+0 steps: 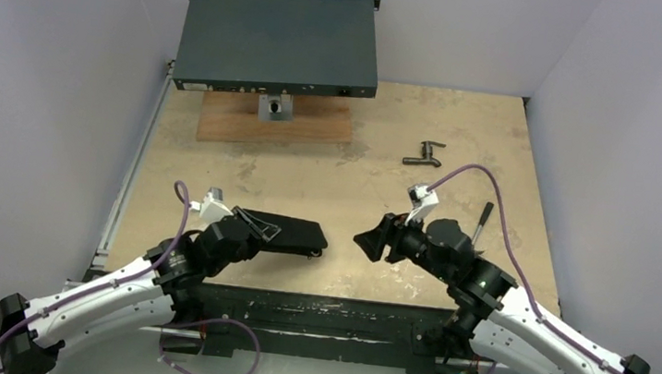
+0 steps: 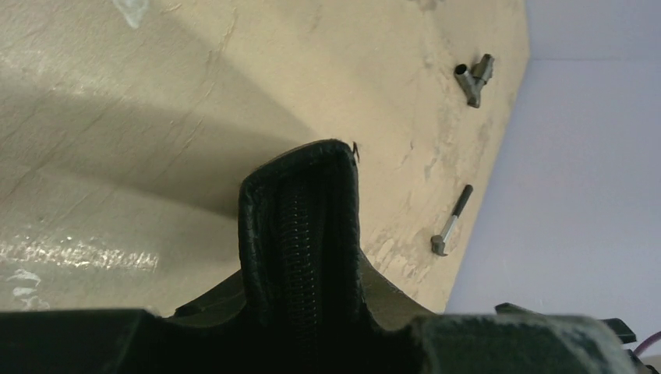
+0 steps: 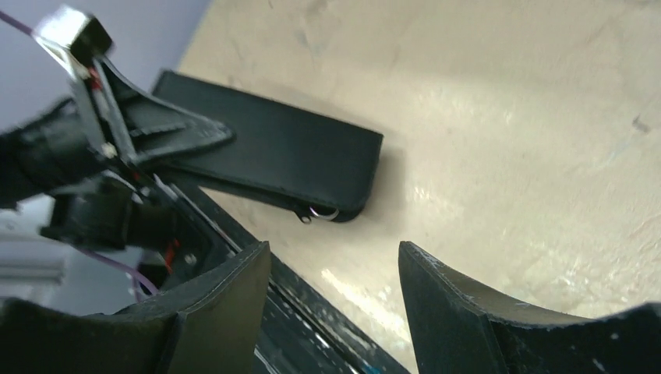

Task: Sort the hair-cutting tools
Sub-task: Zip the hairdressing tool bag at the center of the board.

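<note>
**Left gripper** (image 1: 256,227): clenched on the near-left end of a flat, oblong black fabric case (image 1: 290,233). In the left wrist view the case (image 2: 300,234) stands out from between the fingers, with a line of zip teeth down its middle.

**Right gripper** (image 1: 368,244): released and holding nothing. Its two black fingers (image 3: 226,296) are spread wide. It hovers just right of the case, mouth turned towards it and apart from it.

**Container:** the black case is held up above the front part of the table. A small silver zip-pull ring (image 3: 320,214) sits at the corner of its free end. The zip looks drawn closed along the stretch on view, so the inside is hidden.

**Hair-cutting tools:** none show in any view. It cannot be told whether they are in the case.

**Surroundings, on the tan scuffed table (image 1: 347,175):**
- A small dark-headed hammer with a slim black handle (image 1: 484,217), right of centre, just behind the right arm.
- A dark metal T-shaped fitting (image 1: 424,152), farther back, well apart from the case.
- A dark flat metal box (image 1: 278,40) at the far edge, resting on a brown wooden board (image 1: 232,121), with a small silver bracket (image 1: 273,107) at its front.

Nothing lies between the open gripper and the case.
</note>
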Available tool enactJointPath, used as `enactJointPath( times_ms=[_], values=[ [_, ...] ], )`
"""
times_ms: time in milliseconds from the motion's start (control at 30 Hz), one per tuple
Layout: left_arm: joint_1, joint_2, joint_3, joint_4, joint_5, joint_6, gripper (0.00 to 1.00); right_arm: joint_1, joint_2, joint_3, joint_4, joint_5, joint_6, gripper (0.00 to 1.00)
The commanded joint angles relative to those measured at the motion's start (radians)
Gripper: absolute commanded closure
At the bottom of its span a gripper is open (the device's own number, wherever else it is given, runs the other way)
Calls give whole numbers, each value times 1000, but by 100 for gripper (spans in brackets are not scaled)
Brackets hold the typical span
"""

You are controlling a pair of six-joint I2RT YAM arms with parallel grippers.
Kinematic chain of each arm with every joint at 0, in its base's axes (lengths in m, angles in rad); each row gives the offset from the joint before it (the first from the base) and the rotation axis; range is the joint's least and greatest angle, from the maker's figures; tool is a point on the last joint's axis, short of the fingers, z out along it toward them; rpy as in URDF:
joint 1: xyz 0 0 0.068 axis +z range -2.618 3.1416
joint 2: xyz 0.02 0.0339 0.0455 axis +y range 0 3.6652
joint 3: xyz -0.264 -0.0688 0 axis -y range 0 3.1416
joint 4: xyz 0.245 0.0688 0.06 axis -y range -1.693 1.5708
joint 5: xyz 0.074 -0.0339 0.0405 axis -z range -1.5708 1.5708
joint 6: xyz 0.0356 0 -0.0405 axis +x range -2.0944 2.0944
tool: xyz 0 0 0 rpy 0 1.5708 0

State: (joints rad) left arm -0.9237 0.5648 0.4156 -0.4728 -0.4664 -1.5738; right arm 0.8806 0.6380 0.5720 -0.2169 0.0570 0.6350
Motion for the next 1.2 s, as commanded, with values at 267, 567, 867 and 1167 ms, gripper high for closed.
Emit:
enactJointPath(
  times_ms=[267, 567, 867, 1167],
  values=[
    [54, 61, -98, 91, 138, -139, 100, 219, 259, -65, 156, 58, -72, 40],
    [86, 127, -191, 153, 173, -175, 100, 237, 398, -134, 343, 101, -48, 75],
    [121, 182, -258, 196, 225, -189, 100, 236, 543, -152, 519, 171, -18, 93],
    [136, 183, -268, 204, 244, -183, 100, 231, 635, -114, 547, 234, -32, 100]
  ],
)
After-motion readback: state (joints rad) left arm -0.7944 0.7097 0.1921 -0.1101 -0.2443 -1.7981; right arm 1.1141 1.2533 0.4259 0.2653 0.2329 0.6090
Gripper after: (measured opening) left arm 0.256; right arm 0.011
